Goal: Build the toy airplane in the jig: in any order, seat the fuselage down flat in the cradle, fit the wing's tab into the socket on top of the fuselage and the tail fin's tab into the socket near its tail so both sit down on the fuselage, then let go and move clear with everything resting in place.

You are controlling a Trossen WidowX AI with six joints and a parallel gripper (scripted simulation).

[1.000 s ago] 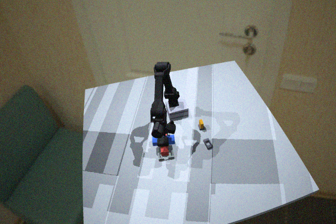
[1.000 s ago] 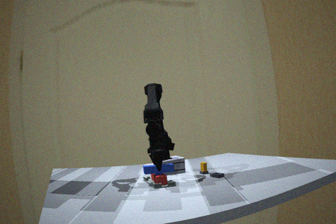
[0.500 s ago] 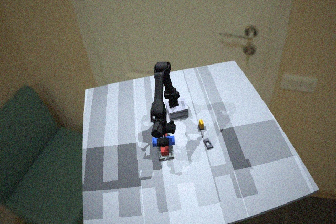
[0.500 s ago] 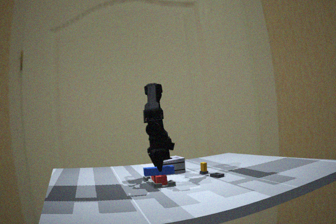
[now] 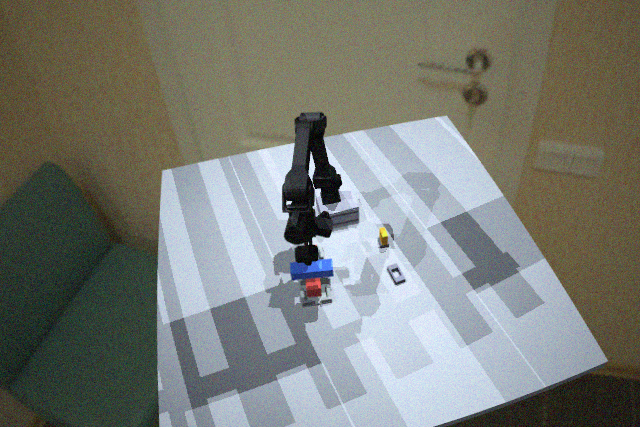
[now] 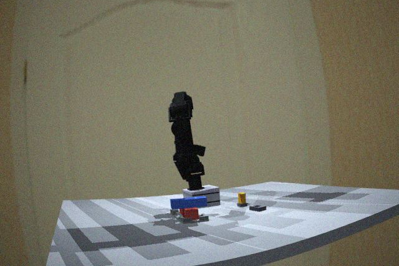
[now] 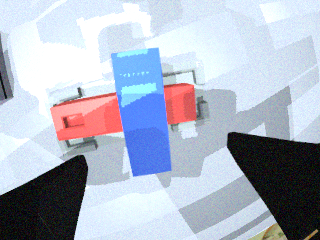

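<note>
The red fuselage (image 5: 313,287) (image 6: 190,213) (image 7: 100,117) lies in the grey cradle (image 5: 326,300) (image 6: 204,218) (image 7: 202,109). The blue wing (image 5: 311,269) (image 6: 188,202) (image 7: 145,135) lies crosswise on top of the fuselage; its tab and the wing socket are hidden under it. The tail socket (image 7: 75,121) is empty. The yellow tail fin (image 5: 383,236) (image 6: 241,198) stands upright in a small dark holder, apart from the fuselage. My gripper (image 7: 158,152) is open and empty, above the wing, with its fingertips well apart and clear of it.
An empty dark grey holder (image 5: 396,274) (image 6: 257,207) lies near the tail fin. A pale box (image 5: 345,216) (image 6: 211,197) with dark stripes is at the arm's base, behind the cradle. The patterned table (image 5: 403,386) (image 6: 135,247) carries everything.
</note>
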